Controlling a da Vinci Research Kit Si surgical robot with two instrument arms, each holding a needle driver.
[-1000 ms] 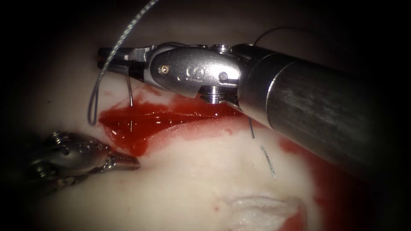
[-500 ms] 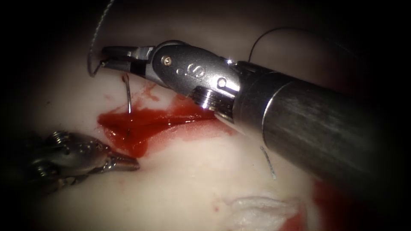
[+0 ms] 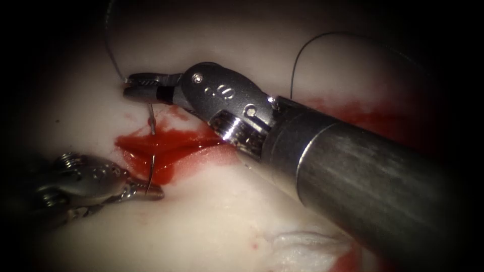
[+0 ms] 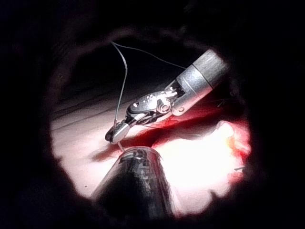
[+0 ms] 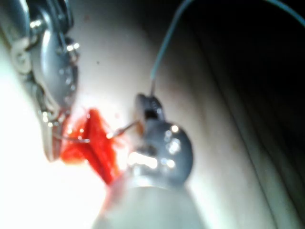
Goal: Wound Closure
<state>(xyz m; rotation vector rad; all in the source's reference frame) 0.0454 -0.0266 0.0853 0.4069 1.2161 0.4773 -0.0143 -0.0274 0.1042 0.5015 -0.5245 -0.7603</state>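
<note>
My right tool [image 3: 141, 86] reaches over the tissue [image 3: 212, 211] from the right. Its jaws are shut on the curved needle [image 3: 152, 121] near its tail end, where the thread [image 3: 112, 55] leaves upward. The needle dips into the red fluid [image 3: 171, 143] at the left end of the cut. It comes out again on the near edge, with its tip [image 3: 149, 184] against my left tool [image 3: 148, 192]. The left jaws look shut, with the tip lying across them. The right wrist view has the needle [image 5: 76, 139] running between the right jaws [image 5: 145, 107] and the left tool [image 5: 47, 138].
A wrinkled [image 3: 307, 246], pale flap of the tissue shows at the near right. A slack arc of thread [image 3: 297, 60] rises behind the right tool's shaft [image 3: 363, 176]. More red fluid [image 3: 358, 113] stains the tissue beyond the shaft. The left shaft [image 4: 138, 183] sits away from the right tool [image 4: 152, 107].
The right tool moved down and toward the cut, turning at the wrist. The needle went deeper and its tip emerged by the left jaws. The left tool stayed still.
</note>
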